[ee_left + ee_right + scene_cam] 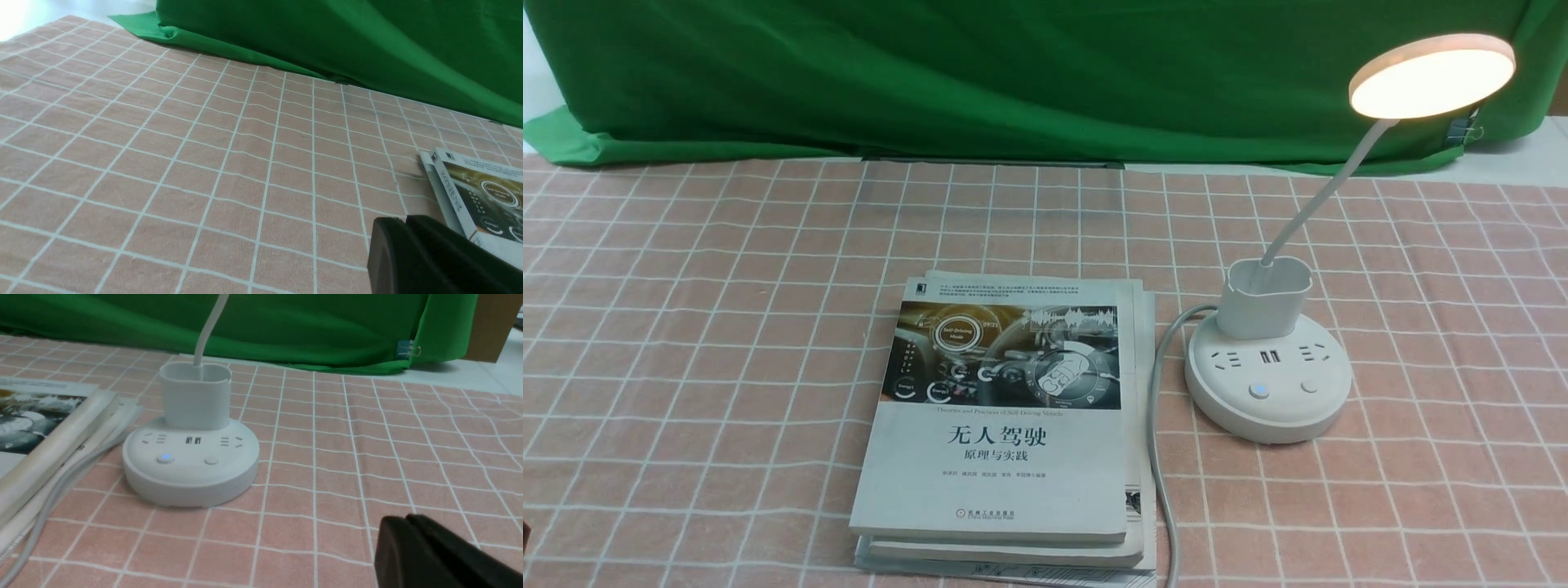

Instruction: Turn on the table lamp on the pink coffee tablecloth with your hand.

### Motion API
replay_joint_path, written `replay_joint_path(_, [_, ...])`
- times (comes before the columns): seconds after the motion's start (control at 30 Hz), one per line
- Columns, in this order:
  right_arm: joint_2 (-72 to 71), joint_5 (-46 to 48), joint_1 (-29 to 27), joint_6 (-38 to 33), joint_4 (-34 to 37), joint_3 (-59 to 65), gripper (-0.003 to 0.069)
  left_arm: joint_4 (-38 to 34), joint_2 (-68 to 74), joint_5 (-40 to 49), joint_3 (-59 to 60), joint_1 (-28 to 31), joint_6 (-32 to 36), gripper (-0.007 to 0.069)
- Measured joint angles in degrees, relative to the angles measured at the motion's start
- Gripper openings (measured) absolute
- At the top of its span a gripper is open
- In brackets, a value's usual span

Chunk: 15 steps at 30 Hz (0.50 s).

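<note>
The lamp [1267,359] is glowing, standing on the pink tablecloth [686,327] right of the books [1005,425]. Both end effectors, left [408,253] and right [412,547], are showing clenched, grasping nothing.

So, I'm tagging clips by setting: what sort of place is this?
Likely a staged tabletop for filming: a green backdrop cloth behind a pink coffee tablecloth, set with a lit table lamp and stacked books.

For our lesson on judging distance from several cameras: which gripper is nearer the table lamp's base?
Right. The right gripper is nearer, though still well short of, the table lamp base. The left gripper is beyond the books, with no lamp in its view.
</note>
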Motion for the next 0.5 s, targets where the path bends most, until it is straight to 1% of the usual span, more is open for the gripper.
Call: replay_joint_path(0.5, [0.0, 0.19, 0.0, 0.16, 0.0, 0.0, 0.0046, 0.0, 0.0, -0.04, 0.0, 0.0, -0.01, 0.0019])
